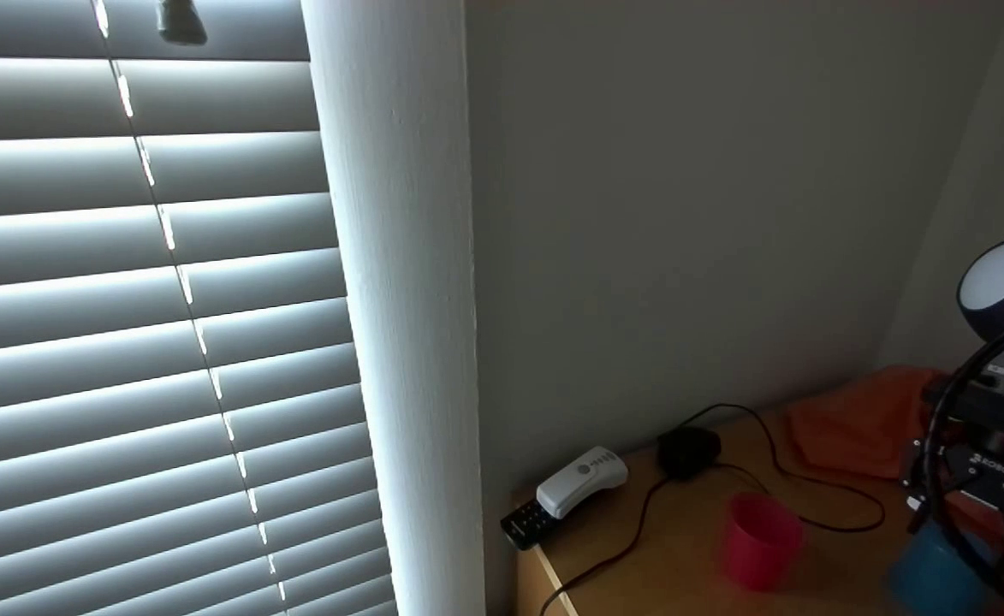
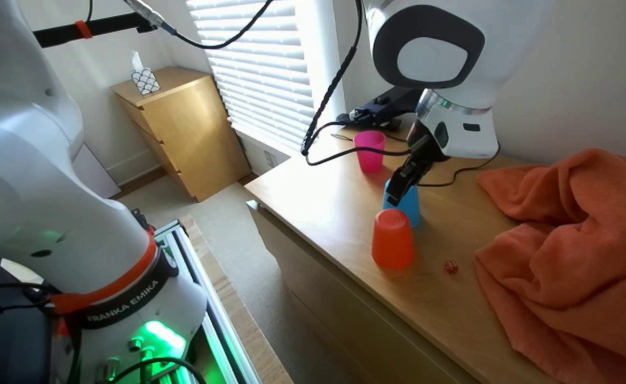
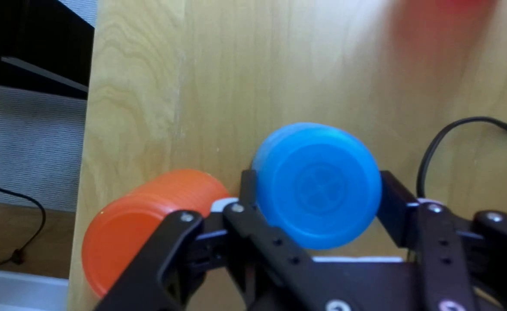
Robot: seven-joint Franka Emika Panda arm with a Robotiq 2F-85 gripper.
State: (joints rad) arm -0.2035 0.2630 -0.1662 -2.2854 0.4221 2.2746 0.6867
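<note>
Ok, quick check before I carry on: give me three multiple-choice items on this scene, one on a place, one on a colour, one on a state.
1. Where is the blue tapered plastic cup?
A) On the floor
B) Between the fingers
C) Beside the tissue box

2. What colour is the crumpled fabric cloth?
A) Orange
B) Green
C) White

3. How is the bright pink tapered plastic cup set?
A) Upside down
B) On its side
C) Upright

Right letters:
1: B, the wrist view shows the fingers on either side of it.
2: A, an exterior view shows it plainly orange.
3: C, its open rim faces up in an exterior view.
</note>
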